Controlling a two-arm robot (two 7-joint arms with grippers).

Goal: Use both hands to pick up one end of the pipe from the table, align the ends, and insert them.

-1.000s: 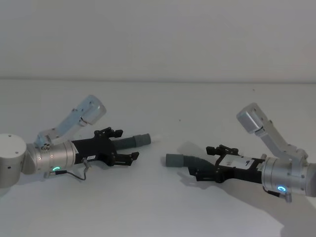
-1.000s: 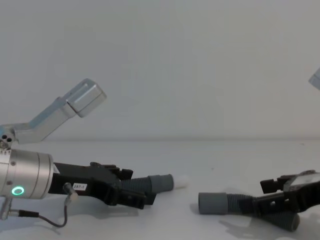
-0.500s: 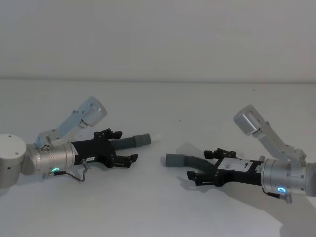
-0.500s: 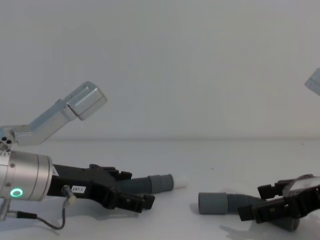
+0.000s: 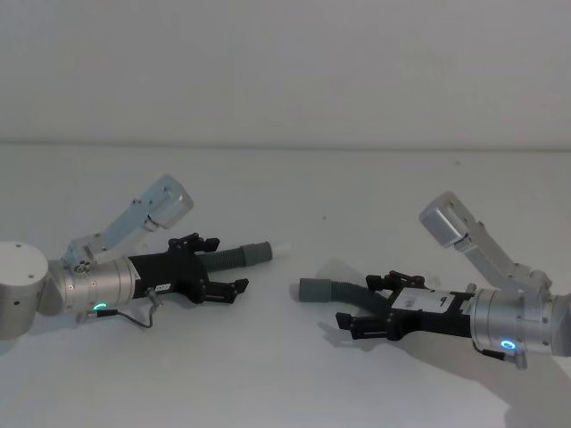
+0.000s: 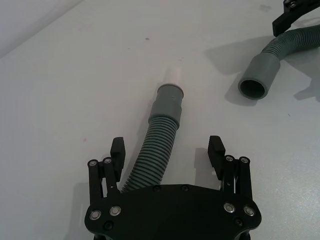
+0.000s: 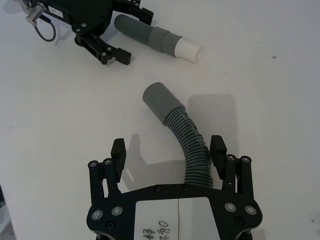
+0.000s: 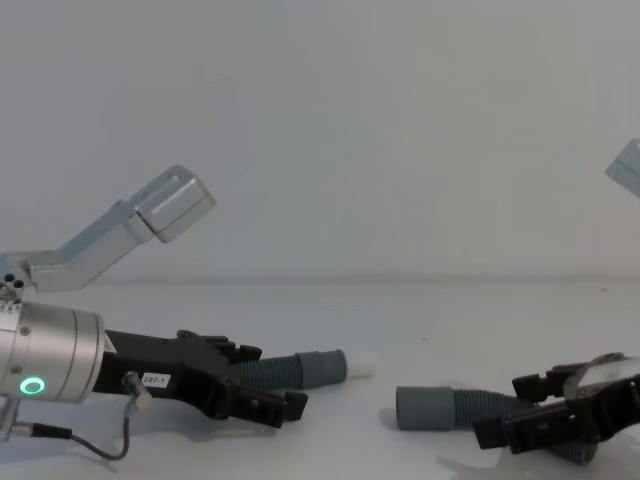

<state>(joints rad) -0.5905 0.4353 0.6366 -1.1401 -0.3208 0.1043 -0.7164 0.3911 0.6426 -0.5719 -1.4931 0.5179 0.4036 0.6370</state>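
**Both grippers in place, neither hose gripped yet**

The left gripper (image 5: pixel 223 264), at the left-centre of the head view, sits low over the white table (image 5: pixel 294 383) with its fingers spread wide. The short ribbed hose (image 6: pixel 159 150) runs out between them, nearer one finger than the other, and no pad presses on it. Its smooth grey collar (image 6: pixel 168 102) and white tip (image 6: pixel 173 77) point toward the middle of the head view.

The right gripper (image 5: pixel 359 300), at the lower right of the head view, is likewise unclenched and straddles the long curved hose (image 7: pixel 192 145). The ribs pass very close to one finger; whether they touch I cannot tell. This hose's hollow collar (image 7: pixel 160 102) points back toward the frame's centre.

From the chest view both hoses appear to lie flat on the table. The two ends roughly face each other but are apart, with bare table between them. In the head view the white tip sits higher and further left than the hollow collar, so they do not share an axis.

As I judge it, the task is at an early stage. The approach looks finished, since each gripper brackets its own hose behind the collar. What is left is most of the job:
- closing on both hoses
- lifting them off the table
- bringing the tip and the hollow collar into line
- pushing one into the other
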